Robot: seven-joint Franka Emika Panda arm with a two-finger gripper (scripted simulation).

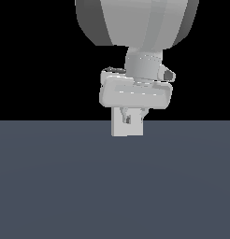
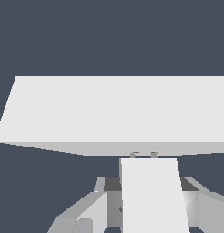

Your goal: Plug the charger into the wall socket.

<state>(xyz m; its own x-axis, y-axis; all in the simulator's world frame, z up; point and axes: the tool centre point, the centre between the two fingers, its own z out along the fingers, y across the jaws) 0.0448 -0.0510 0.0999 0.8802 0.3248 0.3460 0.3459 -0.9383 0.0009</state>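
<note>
Flat, even render, coarse jagged edges, perhaps faint shading, no glare.

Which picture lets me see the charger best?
The wrist view. There the charger shows big and plain between the gripper's fingers, reaching toward the wall socket. In the exterior view the arm hides it; only the wall socket peeks out below the gripper.

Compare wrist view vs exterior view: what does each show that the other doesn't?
Wrist only: the charger between the fingers, its two prongs at the wall socket's face, apparently partly in.
Exterior only: the arm's body; the charger cannot be picked out.
Both: the wall socket, an off-white plate, with the gripper in front of it.
</note>
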